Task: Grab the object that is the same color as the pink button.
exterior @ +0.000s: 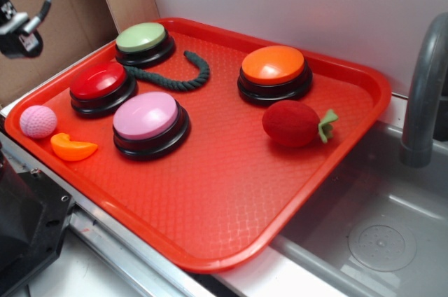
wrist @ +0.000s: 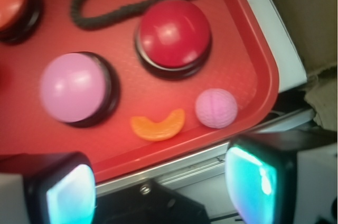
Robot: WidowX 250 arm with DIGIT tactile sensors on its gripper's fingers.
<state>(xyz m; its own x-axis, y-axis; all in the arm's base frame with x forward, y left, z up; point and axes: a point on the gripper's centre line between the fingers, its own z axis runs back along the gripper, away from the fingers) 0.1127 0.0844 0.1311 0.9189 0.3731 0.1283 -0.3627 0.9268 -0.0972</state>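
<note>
On the red tray [exterior: 294, 192] sit four buttons, one of them pink, and one pink ball [wrist: 216, 108]; the hand [wrist: 161, 182] is spread, empty.

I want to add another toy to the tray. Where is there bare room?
The widest bare patch is the tray's near part, in front of the pink button and the strawberry. The left corner is crowded: pink ball, orange slice, red button.
</note>
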